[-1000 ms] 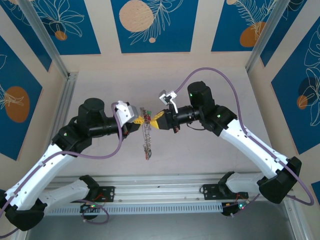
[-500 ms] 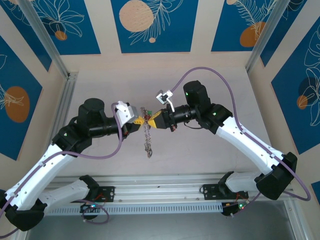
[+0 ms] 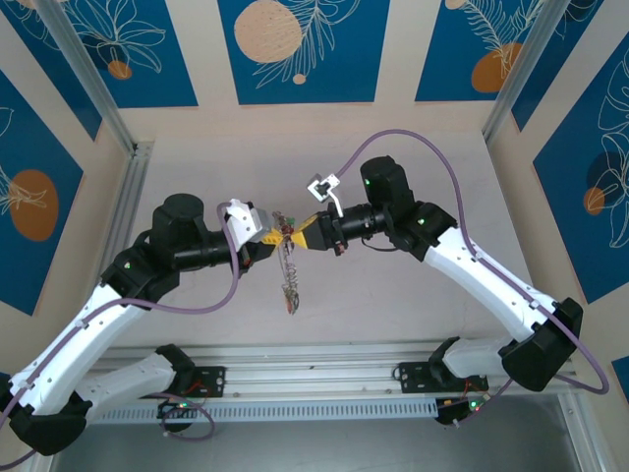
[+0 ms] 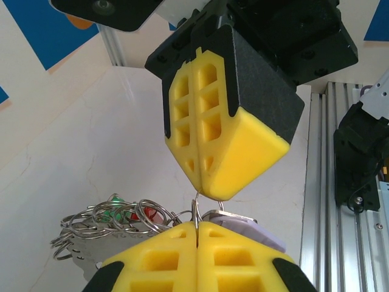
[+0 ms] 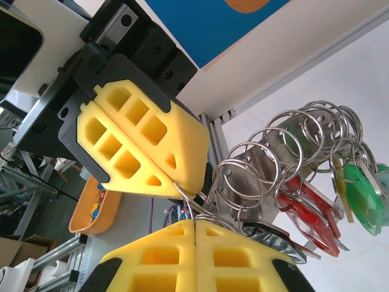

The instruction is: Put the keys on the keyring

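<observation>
Keyring (image 3: 288, 277) hung above surface (image 3: 393, 295), pinched at top between closed left end effector (image 3: 269, 237) and closed right end effector (image 3: 302, 234). Tips nearer than 1 second ago, right side nudged leftward. Red and green keys (image 5: 307, 210) already strung; lilac key (image 4: 252, 230) likely being threaded.

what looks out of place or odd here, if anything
Nothing damaged or spilled. The one oddity: the keyring dangles off the table, pinched between the shut left gripper and right gripper, its small rings bunched in a tangle.
</observation>
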`<action>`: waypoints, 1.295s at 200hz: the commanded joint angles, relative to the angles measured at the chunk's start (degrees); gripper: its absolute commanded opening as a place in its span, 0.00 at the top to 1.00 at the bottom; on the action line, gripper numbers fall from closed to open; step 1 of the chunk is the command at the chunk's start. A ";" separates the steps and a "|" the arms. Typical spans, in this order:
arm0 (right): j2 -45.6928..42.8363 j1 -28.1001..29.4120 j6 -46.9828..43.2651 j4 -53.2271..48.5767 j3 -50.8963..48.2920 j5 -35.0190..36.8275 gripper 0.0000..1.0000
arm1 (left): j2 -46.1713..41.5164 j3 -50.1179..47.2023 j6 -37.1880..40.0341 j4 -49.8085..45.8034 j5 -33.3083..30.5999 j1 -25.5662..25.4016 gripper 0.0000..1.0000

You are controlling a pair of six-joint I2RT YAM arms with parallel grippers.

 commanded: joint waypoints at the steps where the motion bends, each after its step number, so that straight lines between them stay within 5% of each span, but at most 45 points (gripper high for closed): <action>1: 1.14 -0.65 0.79 -1.54 2.35 0.79 1.00 | -1.42 0.44 1.92 2.63 2.98 0.30 1.00; 259: -1.13 2.40 -7.63 -14.28 6.38 12.53 1.00 | -1.69 -0.27 1.63 3.42 -2.90 0.27 1.00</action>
